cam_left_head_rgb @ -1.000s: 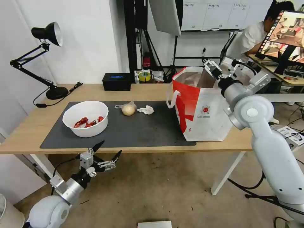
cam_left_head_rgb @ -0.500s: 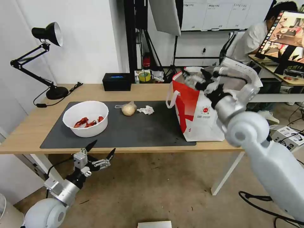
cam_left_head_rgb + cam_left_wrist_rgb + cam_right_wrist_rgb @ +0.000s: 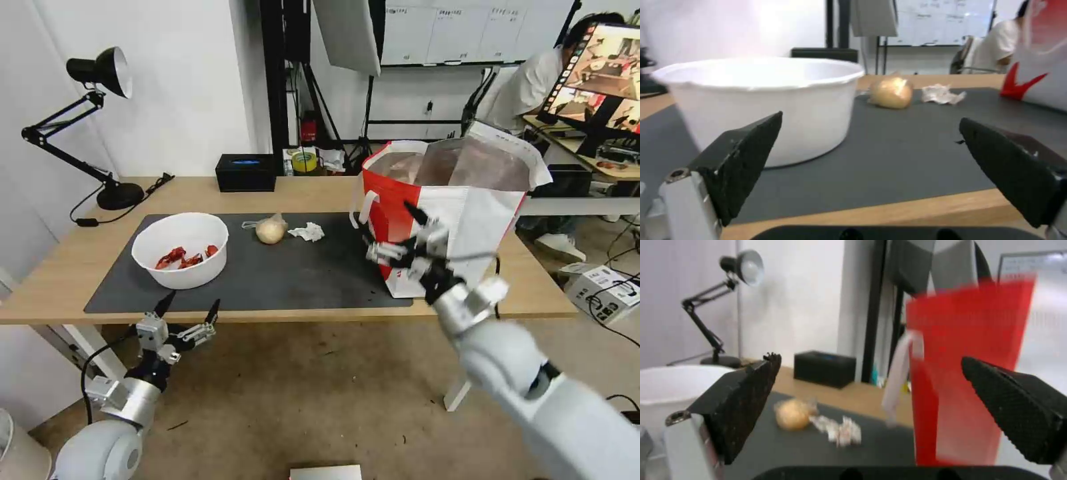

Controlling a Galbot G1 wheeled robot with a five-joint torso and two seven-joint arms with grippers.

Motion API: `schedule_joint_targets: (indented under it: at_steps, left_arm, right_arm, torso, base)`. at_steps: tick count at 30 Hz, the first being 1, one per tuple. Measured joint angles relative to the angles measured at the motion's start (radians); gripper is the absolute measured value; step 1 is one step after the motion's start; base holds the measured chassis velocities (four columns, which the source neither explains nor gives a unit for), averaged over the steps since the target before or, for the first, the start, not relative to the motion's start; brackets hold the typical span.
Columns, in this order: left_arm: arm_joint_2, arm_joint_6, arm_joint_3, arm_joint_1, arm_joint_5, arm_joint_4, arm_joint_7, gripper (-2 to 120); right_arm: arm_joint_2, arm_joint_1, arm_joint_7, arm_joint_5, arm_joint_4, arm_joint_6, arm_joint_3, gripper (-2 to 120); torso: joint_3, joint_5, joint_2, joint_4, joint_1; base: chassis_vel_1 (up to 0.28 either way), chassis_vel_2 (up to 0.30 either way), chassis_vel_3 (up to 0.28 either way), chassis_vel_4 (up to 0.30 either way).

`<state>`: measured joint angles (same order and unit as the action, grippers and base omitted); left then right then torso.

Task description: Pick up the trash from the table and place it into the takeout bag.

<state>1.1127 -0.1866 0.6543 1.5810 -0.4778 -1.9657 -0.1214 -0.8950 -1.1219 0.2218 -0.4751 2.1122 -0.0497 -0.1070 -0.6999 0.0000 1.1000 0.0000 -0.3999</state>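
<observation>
Right gripper (image 3: pixel 393 233), jaws apart, hangs just in front of takeout bag (image 3: pixel 467 220). Tissue (image 3: pixel 307 231) & bagged bun (image 3: pixel 270 230) sit further left on mat (image 3: pixel 300 273). Left gripper (image 3: pixel 188 311) spread open below table (image 3: pixel 60 280) edge, near bowl (image 3: pixel 180 250)

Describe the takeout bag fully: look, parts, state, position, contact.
The takeout bag is a large boxy fabric bag, red on its left side and white in front with a small round red logo, silver foil inside. It stands upright and open at the right end of the table, overlapping the dark mat's edge. A white loop handle hangs down its red side.
</observation>
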Motion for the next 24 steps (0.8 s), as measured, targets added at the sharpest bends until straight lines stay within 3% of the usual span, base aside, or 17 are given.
schedule_joint_targets:
  at_steps: [10, 24]
  left_arm:
    - [0.028, -0.013, 0.007, 0.025, 0.034, 0.024, 0.024, 100]
    - [0.046, -0.031, 0.014, 0.055, 0.062, 0.024, 0.024, 100]
  right_arm:
    - [-0.059, -0.218, 0.083, 0.114, -0.028, -0.06, -0.017, 100]
    - [-0.137, -0.325, 0.164, 0.188, -0.067, -0.094, -0.022, 100]
  torso:
    - [0.0, -0.0002, 0.0, -0.0001, 0.0]
    - [0.0, 0.0, 0.0, 0.0, 0.0]
  base:
    - [0.0, 0.0, 0.0, 0.0]
    - [0.0, 0.0, 0.0, 0.0]
